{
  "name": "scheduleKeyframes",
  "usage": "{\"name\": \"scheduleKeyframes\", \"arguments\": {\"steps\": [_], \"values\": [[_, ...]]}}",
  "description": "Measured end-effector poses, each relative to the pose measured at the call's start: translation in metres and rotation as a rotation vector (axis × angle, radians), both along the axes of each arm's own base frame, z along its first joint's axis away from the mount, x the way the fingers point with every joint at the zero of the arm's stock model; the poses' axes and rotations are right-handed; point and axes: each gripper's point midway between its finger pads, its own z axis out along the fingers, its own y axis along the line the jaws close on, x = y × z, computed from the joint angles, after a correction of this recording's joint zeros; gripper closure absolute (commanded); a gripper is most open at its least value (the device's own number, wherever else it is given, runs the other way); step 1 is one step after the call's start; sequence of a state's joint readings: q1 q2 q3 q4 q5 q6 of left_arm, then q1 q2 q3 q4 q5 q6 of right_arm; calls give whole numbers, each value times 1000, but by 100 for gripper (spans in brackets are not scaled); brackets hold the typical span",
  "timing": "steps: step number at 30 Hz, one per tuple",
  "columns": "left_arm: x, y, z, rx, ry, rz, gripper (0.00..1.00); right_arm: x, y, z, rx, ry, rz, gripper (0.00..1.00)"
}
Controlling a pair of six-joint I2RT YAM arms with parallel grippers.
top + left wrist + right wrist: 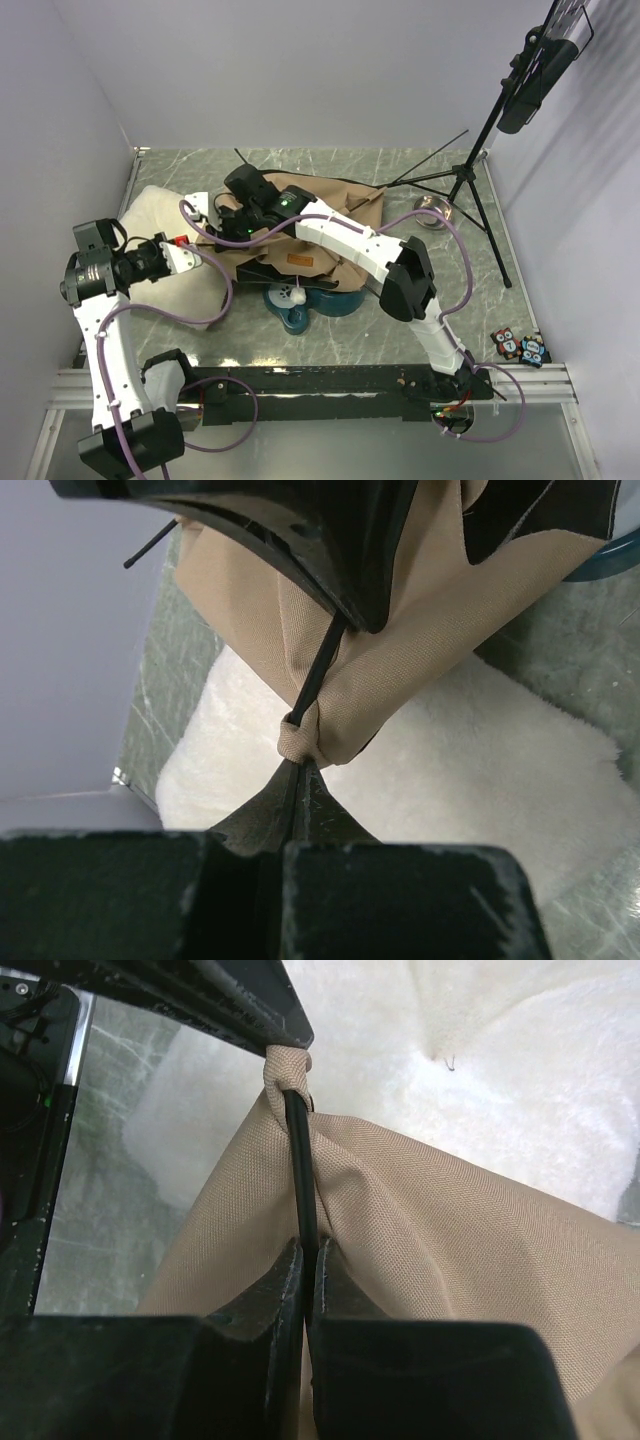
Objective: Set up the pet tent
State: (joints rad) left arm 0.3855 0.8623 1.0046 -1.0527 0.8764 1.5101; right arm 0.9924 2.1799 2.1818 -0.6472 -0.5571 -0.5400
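The pet tent (335, 205) lies collapsed as tan fabric in the middle of the table, its brown label patch (299, 260) facing up. In the left wrist view my left gripper (299, 767) is shut on the end of a thin dark pole (322, 665), right at the tent's tan corner loop (293, 740). Close to it on the same pole (299, 1150), my right gripper (310, 1247) is shut, with tan tent fabric (430, 1230) bunched beside it. From above, the left gripper (203, 256) and right gripper (222, 222) meet over the pillow's edge. A white pompom (293, 294) lies at the front.
A cream-white pillow (155, 215) lies under the tent's left corner. A teal round object (315, 303) sits in front of the tent. At the right stand a black tripod (462, 180) and a metal bowl (432, 213). Small owl figures (520, 346) sit at the near right.
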Motion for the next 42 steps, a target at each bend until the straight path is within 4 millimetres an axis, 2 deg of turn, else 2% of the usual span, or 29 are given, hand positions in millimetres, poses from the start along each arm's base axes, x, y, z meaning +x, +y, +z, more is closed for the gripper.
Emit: {"name": "scheduleKeyframes", "arguments": {"steps": [11,19,24,31,33,42], "values": [[0,0,2,51,-31,-9,91,-1,3,-3,-4,2,6,100],[-1,0,-1,83,-41,-17,98,-4,3,-8,-13,3,20,100],[-4,1,-5,93,-21,-16,97,-8,4,-20,-26,7,38,100],[-5,0,-8,130,-19,-34,96,-8,5,-20,-43,14,37,100],[-5,-1,-10,138,-14,-41,94,-9,4,-21,-49,19,38,100],[-5,-3,-14,164,-7,-54,75,-9,5,-21,-47,23,33,100]]}}
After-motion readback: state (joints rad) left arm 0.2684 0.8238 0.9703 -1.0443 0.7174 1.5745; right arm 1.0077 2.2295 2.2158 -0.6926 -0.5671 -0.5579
